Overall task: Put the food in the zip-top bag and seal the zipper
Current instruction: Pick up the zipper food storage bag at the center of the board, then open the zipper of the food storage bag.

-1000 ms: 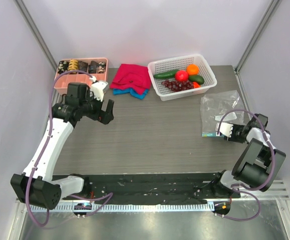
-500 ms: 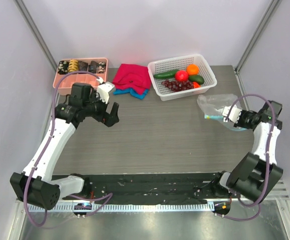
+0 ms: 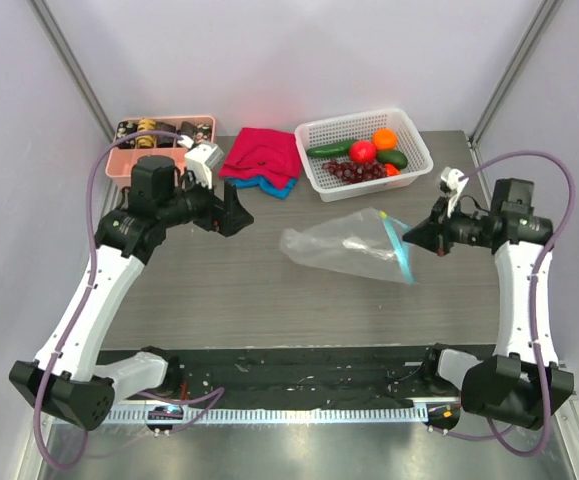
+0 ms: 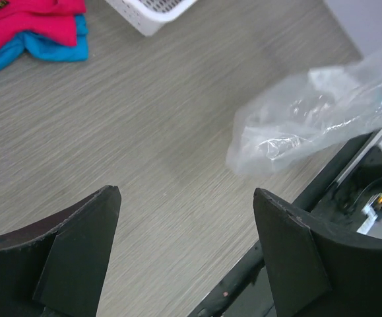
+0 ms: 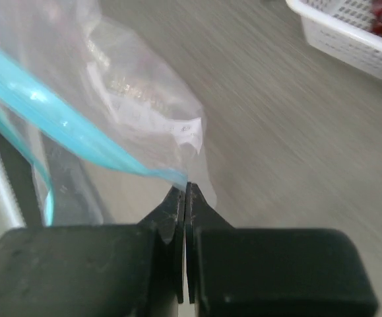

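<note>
The clear zip-top bag [image 3: 344, 245] hangs above the table's middle, its blue zipper [image 3: 399, 248] at the right end. My right gripper [image 3: 413, 238] is shut on the bag's mouth edge; the right wrist view shows the blue zipper [image 5: 65, 135] running into the closed gripper [image 5: 186, 188]. My left gripper [image 3: 237, 212] is open and empty, left of the bag; in the left wrist view [image 4: 185, 198] the bag [image 4: 309, 119] shows beyond its fingers. The food, a cucumber [image 3: 329, 149], tomato [image 3: 362, 151], orange [image 3: 384, 138], grapes [image 3: 354, 171] and avocado piece [image 3: 392, 158], lies in the white basket [image 3: 409, 125].
A pink divided tray [image 3: 119, 165] of snacks stands at the back left. Red and blue cloths [image 3: 261, 160] lie beside the basket. A black strip runs along the table's near edge [image 3: 299, 365].
My right gripper has lifted the bag off the right side of the table and carried it left towards the middle. My left gripper has moved right, towards the bag.
</note>
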Tool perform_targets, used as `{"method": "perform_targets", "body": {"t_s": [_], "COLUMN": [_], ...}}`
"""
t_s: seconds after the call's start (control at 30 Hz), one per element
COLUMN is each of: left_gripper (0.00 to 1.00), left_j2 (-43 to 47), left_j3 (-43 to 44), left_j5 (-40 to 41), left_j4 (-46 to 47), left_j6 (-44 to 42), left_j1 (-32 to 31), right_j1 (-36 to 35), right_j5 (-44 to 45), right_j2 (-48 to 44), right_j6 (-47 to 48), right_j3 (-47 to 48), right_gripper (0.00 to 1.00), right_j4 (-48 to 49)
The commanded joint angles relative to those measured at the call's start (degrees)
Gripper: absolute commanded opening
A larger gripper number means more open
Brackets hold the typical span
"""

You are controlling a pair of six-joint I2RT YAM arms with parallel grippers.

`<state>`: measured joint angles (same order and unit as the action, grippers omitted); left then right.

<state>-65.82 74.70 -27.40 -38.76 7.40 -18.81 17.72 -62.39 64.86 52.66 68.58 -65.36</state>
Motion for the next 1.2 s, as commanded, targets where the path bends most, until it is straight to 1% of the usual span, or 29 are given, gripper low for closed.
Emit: {"method": "perform_targets", "body": {"t_s": [0.0, 0.07, 0.1, 0.17, 0.2, 0.23, 0.3, 0.33, 0.4, 0.43, 0.47, 0.5, 0.57, 0.6, 0.67, 0.77, 0.87, 1.0, 1.1, 1.13, 1.17], "left_gripper": [0.85, 0.85, 0.85, 0.85, 0.85, 0.84, 0.82, 0.82, 0.80, 0.79, 0.78, 0.77, 0.77, 0.77, 0.77, 0.77, 0.76, 0.75, 0.75, 0.73, 0.72], "left_j2": [2.7, 3.7, 4.2, 5.1, 5.3, 5.4, 5.8, 5.8, 5.0, 4.5, 4.0, 2.7, 1.4, 0.0, -1.5, -3.3, -5.5, -6.8, -8.5, -9.2, -9.6], "left_j3": [2.5, 2.6, 2.6, 2.5, 2.3, 2.1, 1.0, 0.5, -0.8, -1.1, -1.4, -1.7, -1.2, -0.9, 1.0, 2.9, 3.9, 3.1, 3.0, 3.1, 3.6], "left_j5": [2.0, 4.4, 5.8, 8.2, 8.5, 8.7, 9.2, 9.1, 8.1, 7.7, 7.3, 7.4, 7.0, 7.1, 7.4, 8.1, 10.5, 12.2, 16.5, 17.5, 20.3], "left_j4": [4.1, 3.3, 2.3, 1.1, 0.4, -0.7, -1.3, -1.6, -1.3, -1.2, -0.3, 0.2, 1.4, 1.6, 1.6, 1.6, 0.4, 0.4, 0.4, 0.4, 0.4], "left_j6": [7.0, 7.3, 7.3, 7.5, 7.2, 7.0, 6.5, 6.3, 7.2, 8.3, 8.7, 8.9, 9.9, 10.0, 9.9, 9.3, 8.4, 6.4, 4.1, 4.2, 4.1], "left_j1": [-0.3, -0.3, -0.3, -0.3, -0.3, -0.3, -0.3, -0.3, -0.4, -0.4, -0.7, -1.1, -2.0, -2.5, -4.0, -5.4, -7.3, -10.4, -12.5, -12.4, -12.4], "right_j1": [-5.9, -7.9, -10.1, -12.7, -15.0, -16.5, -20.0, -24.6, -29.5, -33.6, -35.7, -37.3, -41.3, -42.4, -45.0, -46.5, -47.5, -49.2, -50.4, -50.7, -50.9], "right_j5": [-3.0, -1.0, 1.5, 5.4, 7.4, 10.9, 14.6, 18.5, 21.8, 23.7, 24.8, 25.6, 27.9, 28.5, 30.2, 31.2, 31.2, 31.1, 30.6, 30.4, 30.2], "right_j2": [-3.8, -4.8, -4.7, -4.3, -4.5, -5.2, -5.8, -5.7, -4.2, -3.4, -1.3, -0.3, 2.9, 3.8, 5.7, 7.9, 9.7, 11.1, 12.0, 12.4, 12.5], "right_j6": [-62.0, -75.7, -86.9, -94.5, -97.9, -104.8, -109.2, -111.4, -112.1, -112.6, -113.7, -114.0, -114.8, -115.1, -114.6, -114.4, -113.9, -113.8, -114.5, -114.5, -114.5], "right_j3": [-10.3, -14.9, -17.7, -20.0, -22.4, -23.8, -26.8, -27.1, -27.4, -27.7, -28.3, -28.4, -28.0, -27.7, -25.7, -24.0, -22.9, -21.6, -20.1, -19.6, -18.9], "right_gripper": [0.01, 0.01, 0.01, 0.01, 0.01, 0.01, 0.01, 0.01, 0.01, 0.01, 0.01, 0.01, 0.01, 0.01, 0.01, 0.01, 0.01, 0.01, 0.01, 0.01, 0.01], "right_j4": [38.0, 50.3, 57.5, 61.8, 67.2, 70.7, 78.1, 79.4, 82.0, 83.9, 85.7, 88.8, 90.8, 93.4, 93.7, 94.8, 94.9, 95.9, 96.7, 96.9, 96.9]}}
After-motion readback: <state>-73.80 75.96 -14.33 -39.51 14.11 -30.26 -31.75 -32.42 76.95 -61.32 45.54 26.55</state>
